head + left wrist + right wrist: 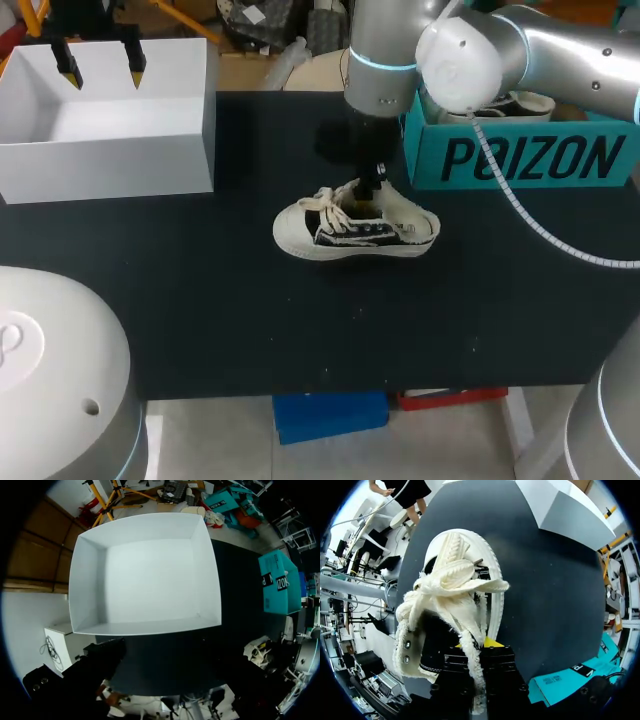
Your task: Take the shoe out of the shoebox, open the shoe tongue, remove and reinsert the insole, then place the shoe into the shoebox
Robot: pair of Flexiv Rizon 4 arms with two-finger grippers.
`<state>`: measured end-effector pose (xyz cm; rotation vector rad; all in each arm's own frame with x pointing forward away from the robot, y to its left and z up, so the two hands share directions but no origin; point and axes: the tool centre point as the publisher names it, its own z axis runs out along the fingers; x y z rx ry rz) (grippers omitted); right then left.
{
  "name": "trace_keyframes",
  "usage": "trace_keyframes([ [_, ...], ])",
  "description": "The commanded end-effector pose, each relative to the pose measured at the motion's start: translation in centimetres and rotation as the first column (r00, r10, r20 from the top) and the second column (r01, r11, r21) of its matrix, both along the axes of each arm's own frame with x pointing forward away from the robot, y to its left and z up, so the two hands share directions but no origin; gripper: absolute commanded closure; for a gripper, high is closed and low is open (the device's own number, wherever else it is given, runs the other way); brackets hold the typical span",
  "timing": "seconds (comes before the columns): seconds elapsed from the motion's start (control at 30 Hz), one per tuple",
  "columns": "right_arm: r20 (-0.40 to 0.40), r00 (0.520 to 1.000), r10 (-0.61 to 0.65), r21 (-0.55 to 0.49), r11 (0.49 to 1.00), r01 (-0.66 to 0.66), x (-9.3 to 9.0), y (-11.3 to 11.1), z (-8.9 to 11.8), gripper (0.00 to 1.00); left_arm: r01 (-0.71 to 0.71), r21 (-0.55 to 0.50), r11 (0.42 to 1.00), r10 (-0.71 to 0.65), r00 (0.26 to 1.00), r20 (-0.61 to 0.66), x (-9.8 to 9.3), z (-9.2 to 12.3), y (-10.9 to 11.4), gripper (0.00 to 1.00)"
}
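While the right hand sits low at the opening of the shoe, the left hand hangs well apart from it, above the white box.

**Left hand.** Its two yellow-tipped fingers stand wide apart with nothing between them. In the left wrist view the white box lies directly ahead of this hand. The open top of the box faces the hand, and all four walls and the floor are in sight.

**Right hand.** This hand points down into the shoe from above. In the right wrist view the cream toe cap lies ahead of the hand. The laces are bunched between the toe cap and the hand, and one strand trails back over the hand's dark body. The front of the hand is buried among the laces and the shoe's collar. This hand is shut, but it cannot be told from the frames whether it has hold of any part of the shoe.

**Shoe.** The shoe is over the black surface, directly under the right hand. Its toe points away from the right hand toward the left hand's side. It is in neither box.

**Teal shoebox.** The teal shoebox stands just beside the right hand, on the right arm's side and near the shoe's heel. A second shoe shows inside it.
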<state>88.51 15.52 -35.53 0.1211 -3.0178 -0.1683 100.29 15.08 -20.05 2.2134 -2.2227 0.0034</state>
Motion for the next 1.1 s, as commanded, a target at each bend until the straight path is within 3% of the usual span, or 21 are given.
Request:
trace_keyframes([
  [0.03, -0.023, 1.0, 0.012, 0.014, 1.0, -0.011, 0.7, 1.0, -1.2, 1.0, -0.003, 0.003, 1.0, 0.003, 1.0, -0.001, -0.1, 0.0, -0.1, 0.0],
  [0.5, -0.057, 0.997, -0.052, -0.01, 0.999, 0.052, 0.8, 1.9, -4.9, 1.0, -0.003, 0.003, 1.0, 0.003, 1.0, -0.001, -0.1, 0.0, -0.1, 0.0],
  [0.7, -0.055, 0.995, -0.085, -0.042, 0.996, 0.083, 0.9, 2.2, -5.4, 1.0, -0.003, 0.003, 1.0, 0.003, 1.0, -0.001, -0.1, 0.0, -0.1, 0.0],
  [0.73, -0.057, 0.994, -0.094, -0.055, 0.994, 0.091, 0.9, 2.1, -5.4, 0.69, -0.003, 0.003, 1.0, 0.003, 1.0, -0.001, -0.1, 0.0, -0.1, 0.0],
  [0.77, -0.053, 0.993, -0.103, -0.071, 0.993, 0.099, 0.9, 1.9, -5.3, 0.0, -0.003, 0.003, 1.0, 0.003, 1.0, -0.001, -0.1, 0.0, -0.1, 0.0],
  [0.97, 0.013, 0.99, -0.144, -0.02, 0.989, 0.144, 1.6, -0.6, -0.4, 0.0, -0.003, 0.003, 1.0, 0.003, 1.0, -0.001, -0.1, 0.0, -0.1, 0.0],
  [1.1, 0.059, 0.995, -0.077, 0.13, 0.989, 0.069, 2.1, -1.9, 3.4, 0.0, -0.003, 0.003, 1.0, 0.003, 1.0, -0.001, -0.1, 0.0, -0.1, 0.0],
])
